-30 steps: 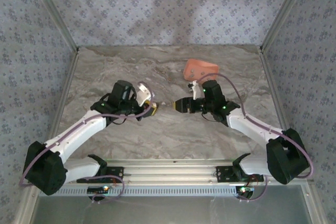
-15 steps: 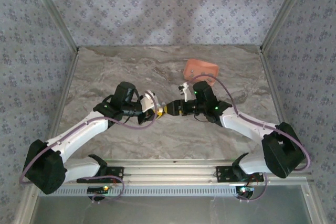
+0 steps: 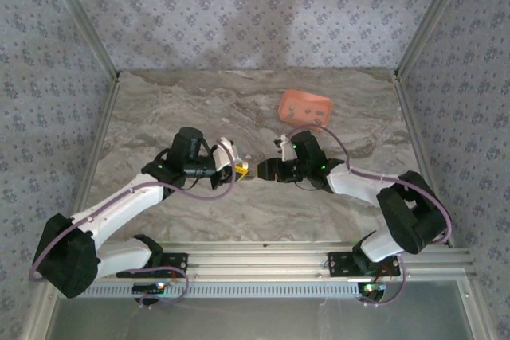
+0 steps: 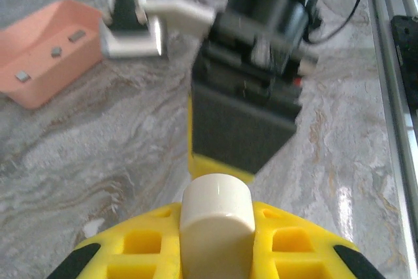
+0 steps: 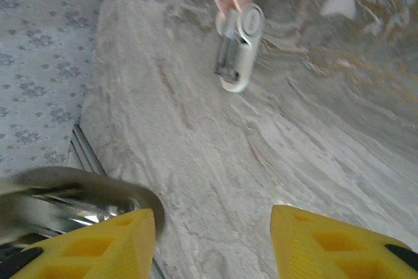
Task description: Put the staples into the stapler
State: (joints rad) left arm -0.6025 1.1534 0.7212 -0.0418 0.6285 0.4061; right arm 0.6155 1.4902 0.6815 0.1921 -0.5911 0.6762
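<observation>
My left gripper (image 3: pixel 240 170) (image 4: pixel 217 243) is shut on a cream-white rounded piece, the stapler's end (image 4: pixel 217 197). In the right wrist view the pink-and-white stapler (image 5: pixel 238 44) with its metal rail shows near the top, its pink arm running off the upper edge. Straight ahead of the left fingers, nearly tip to tip, is my right gripper (image 3: pixel 259 171) (image 5: pixel 212 227), which is open with nothing between its yellow fingers. Small grey staples (image 4: pixel 77 35) lie in the salmon tray (image 4: pixel 39 93). A blurred grey metal shape (image 5: pixel 72 200) sits beside the right gripper's left finger; I cannot tell what it is.
The salmon-orange tray (image 3: pixel 304 106) stands at the back right of the marble table (image 3: pixel 159 109). Patterned walls close in the left, right and back sides. An aluminium rail (image 3: pixel 255 264) runs along the near edge by the arm bases.
Both grippers have closed in on each other at the table's middle. The right arm swung left and nearer, and the gap between the tips has nearly gone.
</observation>
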